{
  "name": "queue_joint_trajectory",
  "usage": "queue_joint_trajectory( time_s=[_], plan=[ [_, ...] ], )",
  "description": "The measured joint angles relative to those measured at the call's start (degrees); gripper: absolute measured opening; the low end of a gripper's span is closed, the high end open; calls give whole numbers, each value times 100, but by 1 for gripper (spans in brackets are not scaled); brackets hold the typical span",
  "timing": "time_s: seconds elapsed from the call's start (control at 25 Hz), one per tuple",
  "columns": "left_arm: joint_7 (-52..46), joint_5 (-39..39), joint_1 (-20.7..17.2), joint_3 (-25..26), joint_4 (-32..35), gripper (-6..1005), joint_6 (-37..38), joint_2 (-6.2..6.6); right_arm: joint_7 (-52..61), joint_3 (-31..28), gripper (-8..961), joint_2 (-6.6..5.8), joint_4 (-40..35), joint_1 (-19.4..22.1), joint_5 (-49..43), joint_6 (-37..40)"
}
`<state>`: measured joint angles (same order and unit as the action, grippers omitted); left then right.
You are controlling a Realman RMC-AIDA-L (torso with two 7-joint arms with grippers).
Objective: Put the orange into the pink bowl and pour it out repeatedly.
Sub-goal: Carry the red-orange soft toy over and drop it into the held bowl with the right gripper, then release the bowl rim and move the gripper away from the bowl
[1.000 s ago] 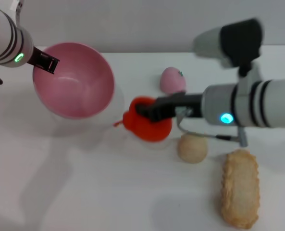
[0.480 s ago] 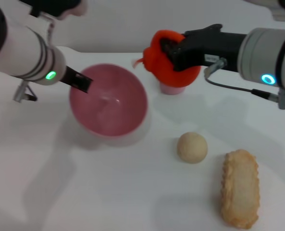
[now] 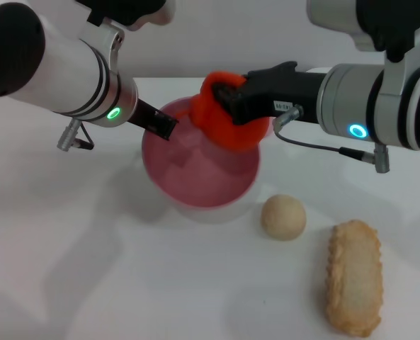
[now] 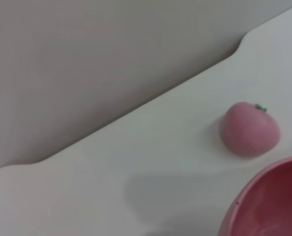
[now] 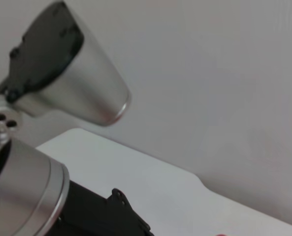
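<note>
In the head view my right gripper (image 3: pixel 227 106) is shut on the red-orange orange (image 3: pixel 220 119) and holds it in the air over the far rim of the pink bowl (image 3: pixel 195 173). My left gripper (image 3: pixel 163 127) is shut on the bowl's left rim and holds the bowl near the table's middle. The bowl's inside holds nothing that I can see. The left wrist view shows a part of the bowl's rim (image 4: pixel 269 196). The right wrist view shows my left arm (image 5: pixel 32 196) and the wall, not the orange.
A beige ball (image 3: pixel 283 217) lies right of the bowl, and a long breaded piece (image 3: pixel 353 276) lies at the front right. A small pink peach-like fruit (image 4: pixel 250 129) shows in the left wrist view beyond the bowl; in the head view it is hidden.
My right gripper lifted the orange from the table and held it up as the bowl came under it. My left gripper moved the bowl rightward toward the table's middle.
</note>
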<state>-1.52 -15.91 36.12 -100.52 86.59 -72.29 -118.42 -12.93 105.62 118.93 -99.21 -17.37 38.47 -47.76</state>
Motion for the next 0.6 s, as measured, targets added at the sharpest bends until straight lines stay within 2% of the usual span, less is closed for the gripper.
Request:
queue_joint_trajectory(
  time_s=[0.44,0.48,0.52,0.6],
  plan=[
    [79,-295,71,-1,-9,44,-103,17,-149,12,318,-2,104,8,-34,304],
    [79,-295,71,-1,-9,44,-103,17,-411,24,336,7,93,215,-46,738],
    [86,-326,71,-1,-33,44,-115,18,-411,24,381,7,93,215,-46,738],
    [93,-405,72,-13,-110,43,-142,16,-775,47,472,27,151,539,-48,1430]
  ],
)
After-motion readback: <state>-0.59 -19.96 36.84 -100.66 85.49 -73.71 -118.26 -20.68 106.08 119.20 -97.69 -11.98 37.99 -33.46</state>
